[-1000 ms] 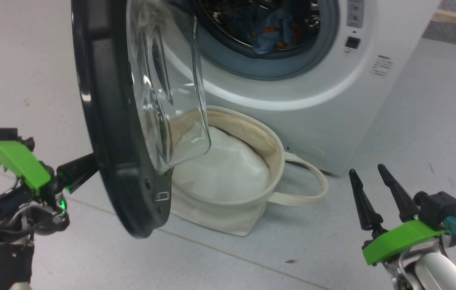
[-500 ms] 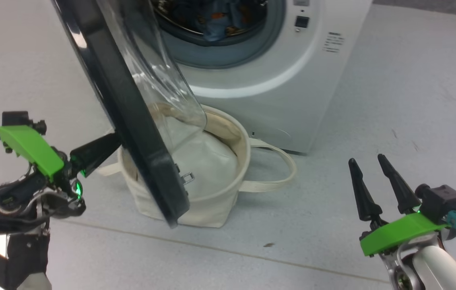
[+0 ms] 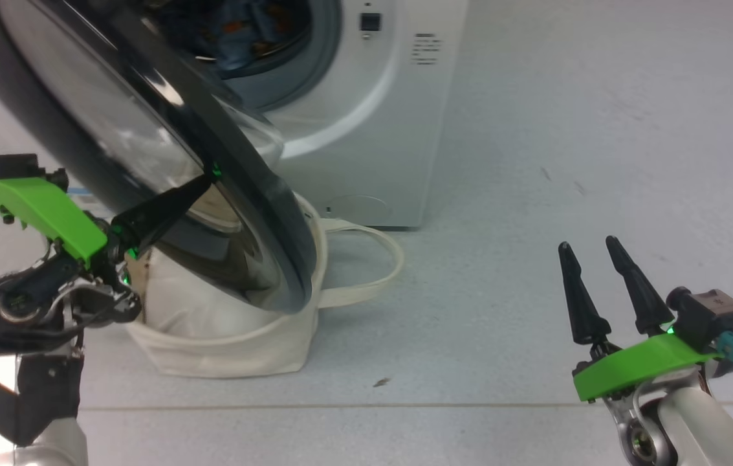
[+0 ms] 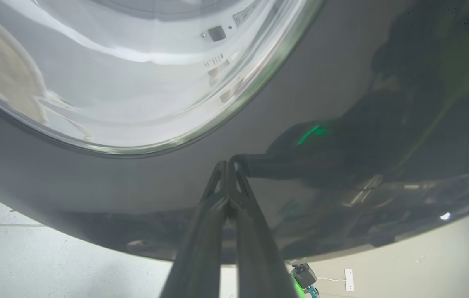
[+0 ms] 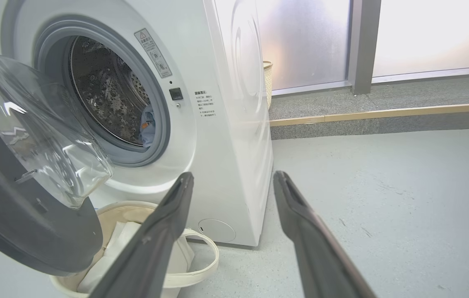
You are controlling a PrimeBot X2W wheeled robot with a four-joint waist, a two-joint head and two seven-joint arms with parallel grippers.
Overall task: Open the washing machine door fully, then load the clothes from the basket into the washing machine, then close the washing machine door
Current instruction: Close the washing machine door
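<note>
The washing machine door [image 3: 237,259] stands partly open and its bottom edge hangs over the basket [image 3: 230,353]. The basket sits on the grey floor [image 3: 534,129] right in front of the washing machine [image 3: 372,129]. The left gripper [image 3: 209,178] has its two fingers pressed together with nothing between them. Its tip touches the shiny black rim on the outside of the door, and the left wrist view shows the tip [image 4: 228,165] against that rim [image 4: 342,103]. The right gripper [image 3: 587,244] is low on the right, well apart from the machine. Its fingers have a gap between them and hold nothing. The clothes [image 3: 243,45] lie inside the drum, blue with little orange spots. A plain white bundle [image 3: 178,304] lies in the basket
</note>
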